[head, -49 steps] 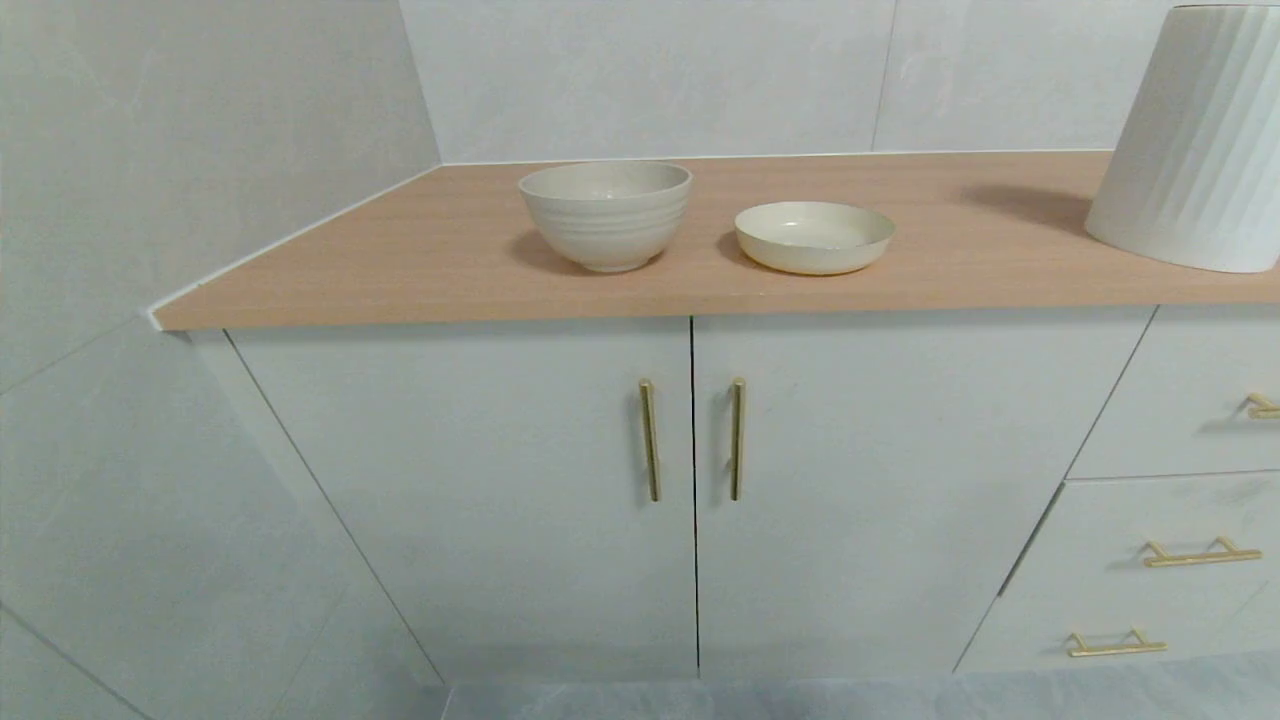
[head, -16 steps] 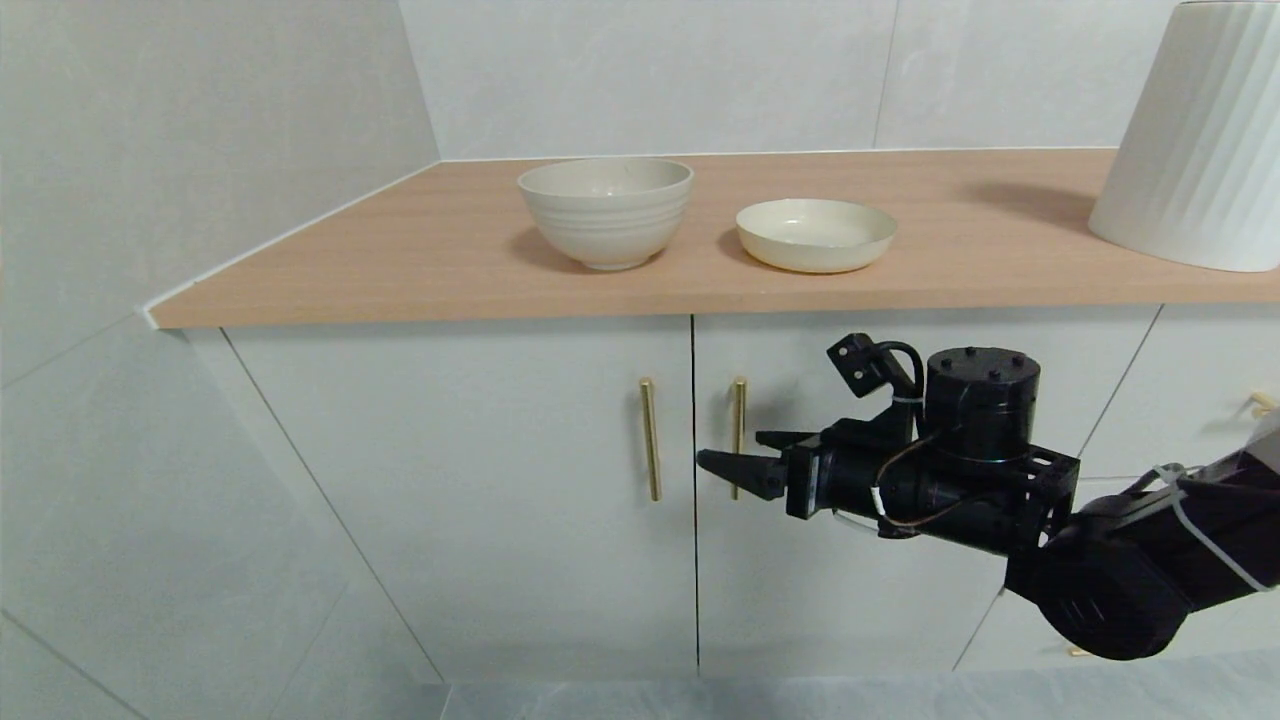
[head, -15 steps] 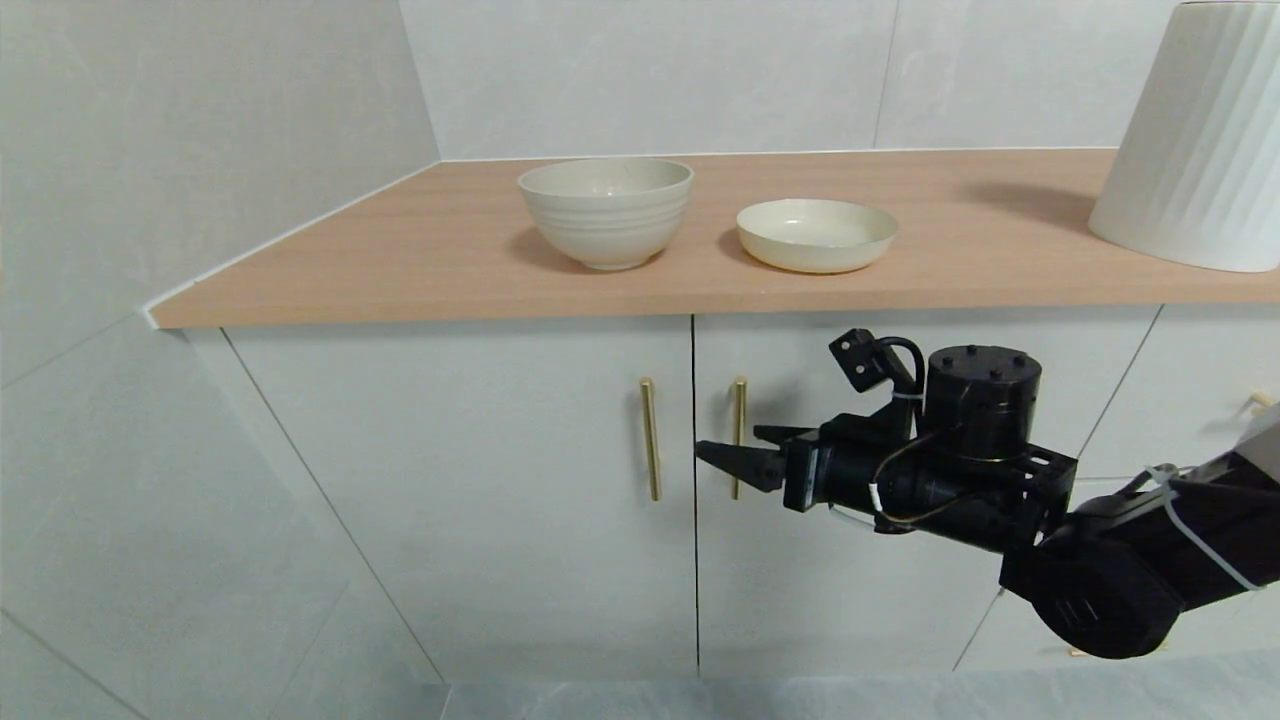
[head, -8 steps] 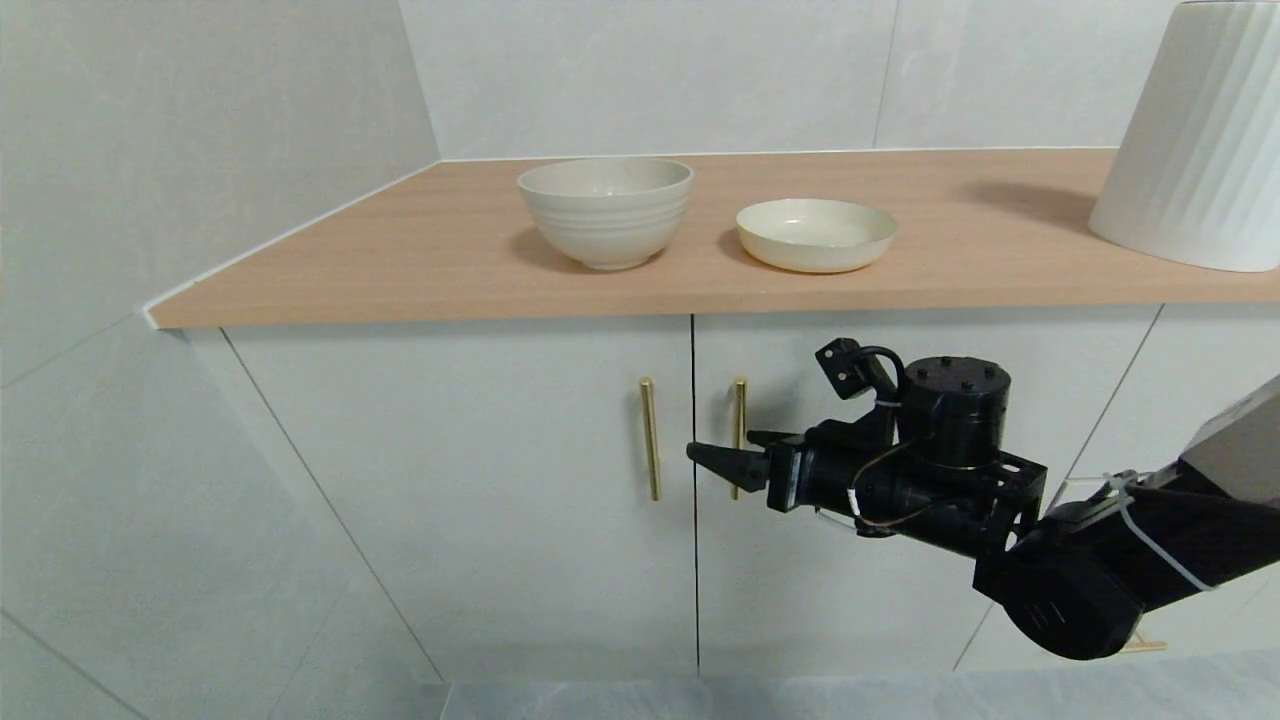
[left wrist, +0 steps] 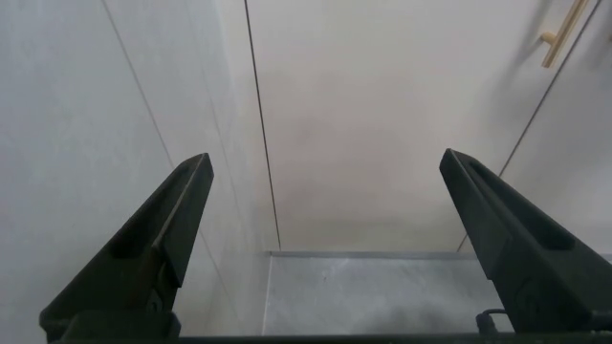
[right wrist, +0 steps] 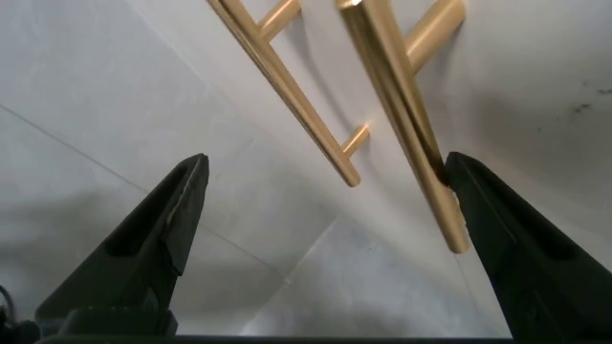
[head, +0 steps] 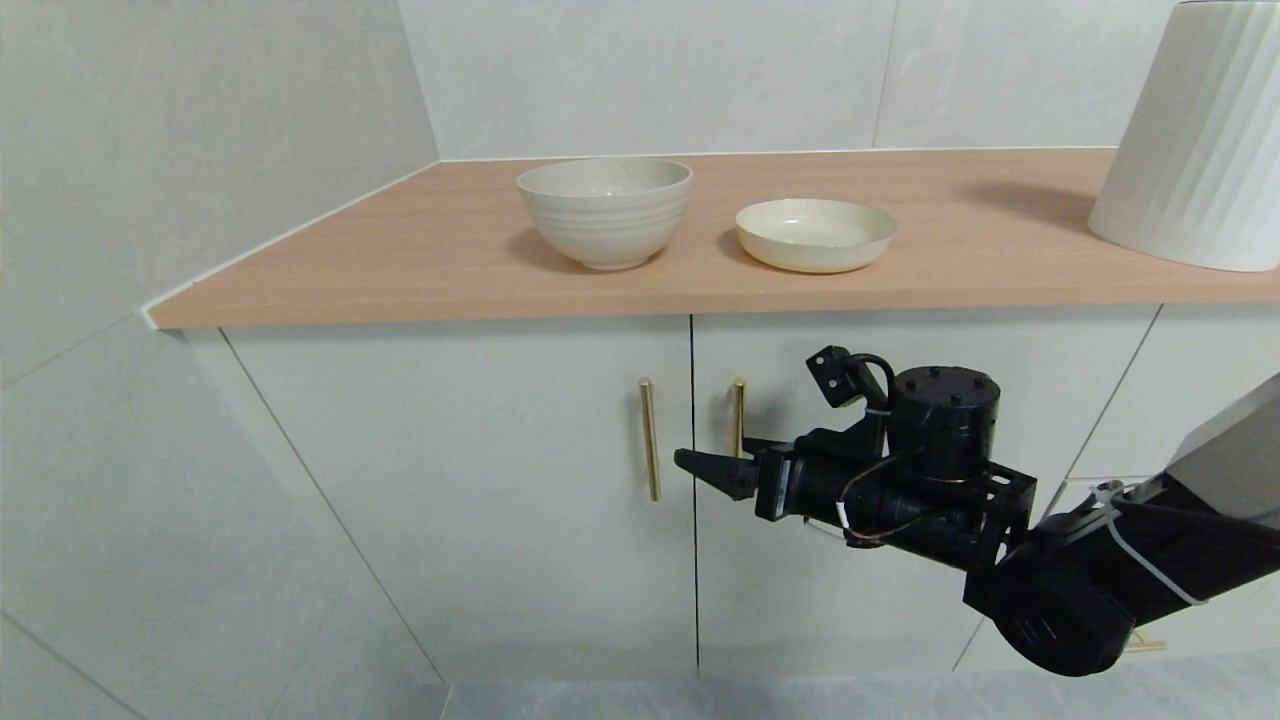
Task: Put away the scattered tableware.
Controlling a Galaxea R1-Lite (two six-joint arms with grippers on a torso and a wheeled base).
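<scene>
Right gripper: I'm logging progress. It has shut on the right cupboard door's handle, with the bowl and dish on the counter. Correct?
Not shut: the right wrist view shows the right gripper open, the right door's handle between its spread fingers. The bowl and dish are on the counter.

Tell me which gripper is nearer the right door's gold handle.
Right. The right gripper is just in front of the handle, fingers open; the left gripper faces the cabinet near the floor, farther off.

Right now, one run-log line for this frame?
right gripper open at right door handle | left gripper open | cabinet doors shut | bowl, dish on countertop
</scene>
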